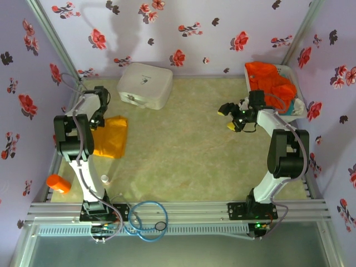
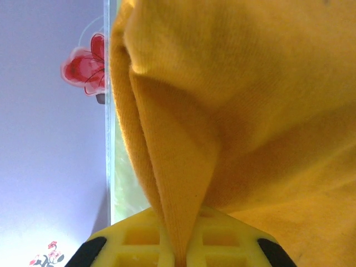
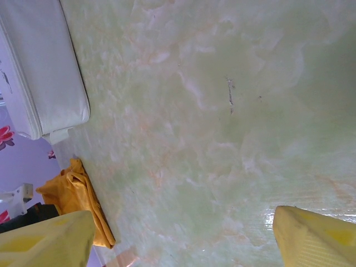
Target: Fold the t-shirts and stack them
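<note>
A golden yellow t-shirt (image 1: 113, 136) lies bunched and partly folded at the table's left side. My left gripper (image 1: 98, 121) sits at the shirt's left edge. In the left wrist view that gripper (image 2: 181, 256) is shut on a pinched fold of the yellow t-shirt (image 2: 250, 111), which hangs close over the lens. A red-orange t-shirt (image 1: 270, 82) lies heaped in a white basket (image 1: 296, 89) at the back right. My right gripper (image 1: 230, 117) hovers over bare table left of the basket, open. Its yellow fingers (image 3: 47, 239) stand wide apart with nothing between them, and the yellow t-shirt (image 3: 75, 194) lies far off.
A white rounded hard case (image 1: 144, 84) stands at the back centre-left, also seen as the case (image 3: 39, 72) in the right wrist view. A small orange cylinder (image 1: 58, 183) lies at the front left. A blue cable loop (image 1: 146, 217) rests on the front rail. Flowered walls enclose the table.
</note>
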Controlling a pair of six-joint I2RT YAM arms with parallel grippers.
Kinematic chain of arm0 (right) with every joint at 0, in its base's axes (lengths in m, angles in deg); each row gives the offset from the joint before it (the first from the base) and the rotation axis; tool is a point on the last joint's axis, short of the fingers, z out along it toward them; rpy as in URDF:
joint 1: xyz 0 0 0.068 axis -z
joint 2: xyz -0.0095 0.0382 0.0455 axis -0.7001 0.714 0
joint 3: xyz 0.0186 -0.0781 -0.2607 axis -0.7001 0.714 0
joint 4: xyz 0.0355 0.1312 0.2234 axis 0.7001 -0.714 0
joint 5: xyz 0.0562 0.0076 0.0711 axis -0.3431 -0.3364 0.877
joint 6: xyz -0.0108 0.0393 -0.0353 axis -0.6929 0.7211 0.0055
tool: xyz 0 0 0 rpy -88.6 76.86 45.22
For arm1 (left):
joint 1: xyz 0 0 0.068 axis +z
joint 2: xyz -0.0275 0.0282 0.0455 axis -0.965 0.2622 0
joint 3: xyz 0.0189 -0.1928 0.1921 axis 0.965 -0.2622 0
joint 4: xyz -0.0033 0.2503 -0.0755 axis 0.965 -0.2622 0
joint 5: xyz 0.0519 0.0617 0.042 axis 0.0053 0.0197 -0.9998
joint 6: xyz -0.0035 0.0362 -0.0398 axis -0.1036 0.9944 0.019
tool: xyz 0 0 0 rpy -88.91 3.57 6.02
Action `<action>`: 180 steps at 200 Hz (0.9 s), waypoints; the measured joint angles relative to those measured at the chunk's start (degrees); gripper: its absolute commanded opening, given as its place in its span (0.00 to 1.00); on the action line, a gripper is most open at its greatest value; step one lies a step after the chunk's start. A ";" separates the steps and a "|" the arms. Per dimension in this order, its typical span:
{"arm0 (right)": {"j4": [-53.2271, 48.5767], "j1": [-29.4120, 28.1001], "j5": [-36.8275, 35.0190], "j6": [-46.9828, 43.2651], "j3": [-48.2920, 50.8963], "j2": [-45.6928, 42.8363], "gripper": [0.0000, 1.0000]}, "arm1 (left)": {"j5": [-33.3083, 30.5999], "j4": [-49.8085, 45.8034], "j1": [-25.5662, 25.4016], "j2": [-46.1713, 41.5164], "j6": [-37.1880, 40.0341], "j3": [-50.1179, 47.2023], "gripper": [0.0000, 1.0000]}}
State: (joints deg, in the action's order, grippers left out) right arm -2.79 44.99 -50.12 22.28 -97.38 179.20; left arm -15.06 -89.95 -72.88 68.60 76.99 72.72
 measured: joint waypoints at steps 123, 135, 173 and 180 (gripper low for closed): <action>-0.52 -1.38 -0.04 -1.14 0.00 0.00 0.84 | 6.36 -3.19 1.86 -2.54 -4.98 4.09 0.76; -0.57 -1.38 -0.04 -1.38 0.00 0.00 0.84 | 9.86 -2.84 0.57 -4.37 -6.23 3.28 0.77; -1.16 -1.38 -0.07 -1.53 0.02 0.00 0.84 | 21.68 -0.13 -1.09 -8.72 -10.12 -4.39 0.78; -1.31 -1.38 -0.07 -1.55 0.07 0.00 0.84 | 22.97 0.37 -0.94 -8.59 -10.49 -5.42 0.78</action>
State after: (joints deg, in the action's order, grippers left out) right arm -4.11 43.62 -50.18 20.73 -97.31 179.20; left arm 7.91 -89.58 -73.82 60.01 66.50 67.30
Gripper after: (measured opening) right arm 0.836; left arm 0.779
